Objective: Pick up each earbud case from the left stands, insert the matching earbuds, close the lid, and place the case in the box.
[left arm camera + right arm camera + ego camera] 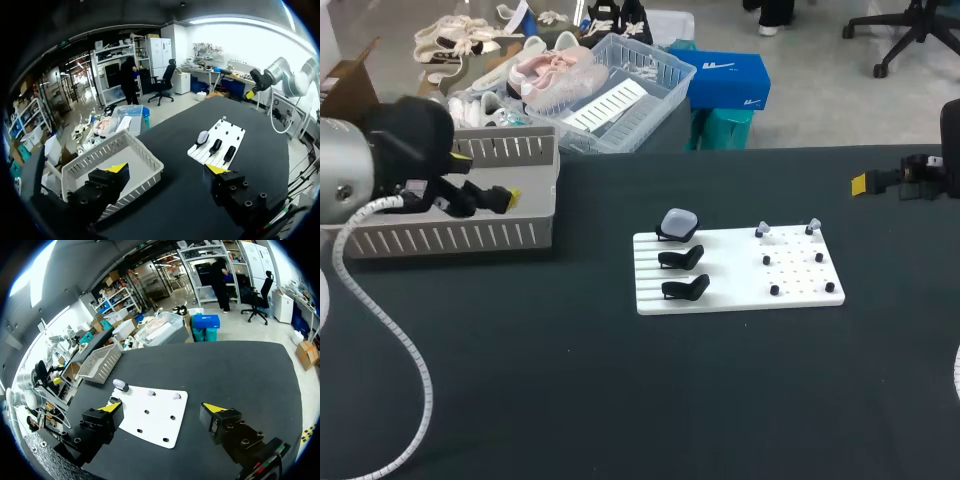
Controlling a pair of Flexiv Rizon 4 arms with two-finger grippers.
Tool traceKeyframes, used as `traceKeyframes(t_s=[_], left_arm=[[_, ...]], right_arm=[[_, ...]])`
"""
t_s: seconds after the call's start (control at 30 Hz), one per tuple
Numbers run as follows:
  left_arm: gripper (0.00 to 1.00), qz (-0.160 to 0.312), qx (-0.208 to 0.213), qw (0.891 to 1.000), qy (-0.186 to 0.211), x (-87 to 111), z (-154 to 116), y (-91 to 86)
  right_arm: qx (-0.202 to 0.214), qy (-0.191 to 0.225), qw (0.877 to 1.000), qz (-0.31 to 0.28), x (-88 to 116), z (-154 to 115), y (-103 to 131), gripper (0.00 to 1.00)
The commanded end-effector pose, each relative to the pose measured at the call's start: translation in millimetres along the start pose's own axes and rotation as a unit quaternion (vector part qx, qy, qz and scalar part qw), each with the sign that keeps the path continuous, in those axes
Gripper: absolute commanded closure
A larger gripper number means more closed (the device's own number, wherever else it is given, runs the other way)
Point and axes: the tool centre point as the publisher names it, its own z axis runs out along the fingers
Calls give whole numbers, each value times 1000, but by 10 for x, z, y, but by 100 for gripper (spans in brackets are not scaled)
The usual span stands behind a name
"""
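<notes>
- Left gripper (166, 169): released, fingers wide apart with nothing between them. In the head view it hangs over the white slotted box (440, 238) at the table's left.
- Right gripper (161, 408): also released and empty (fingers spread about as wide). It is out at the table's far right side, well apart from the board.
- White board (735, 285): lies flat mid-table on the dark table (570, 400), between the two arms.
- Earbud case (678, 223): pale grey, on the rearmost of three black stands along the board's left side.
- The other two stands (682, 258), (686, 289) sit in a row in front of the case.
- Two pale earbuds (763, 232), (813, 228) sit at the board's rear right, apart from each other.
- Small black pegs (774, 290) dot the board in front of them.
</notes>
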Motion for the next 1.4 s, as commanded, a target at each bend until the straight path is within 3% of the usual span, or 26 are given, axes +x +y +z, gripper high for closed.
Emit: traceKeyframes(t_s=[0.03, 0.23, 0.33, 0.43, 1.17, 1.23, 1.4], left_arm=[[0, 211, 147, 960, -107, 38, 223, 117], [0, 270, 199, 934, -124, -27, 368, 103], [0, 285, 213, 926, -126, -83, 452, 39], [0, 278, 208, 931, -108, -182, 474, -44], [0, 278, 208, 931, -108, -182, 474, -44], [0, 284, 220, 926, -118, -201, 467, -73], [0, 300, 241, 918, -96, -207, 588, -156]], right_arm=[[0, 0, 1000, 0, 1, -2, -2, 0], [0, 0, 1000, 0, 1, -2, -2, 0], [0, 0, 1000, 0, 1, -2, -2, 0], [0, 0, 1000, 0, 1, -2, -2, 0], [0, 0, 1000, 0, 1, -2, -2, 0], [0, 0, 1000, 0, 1, -2, -2, 0], [0, 0, 1000, 0, 1, -2, -2, 0]])
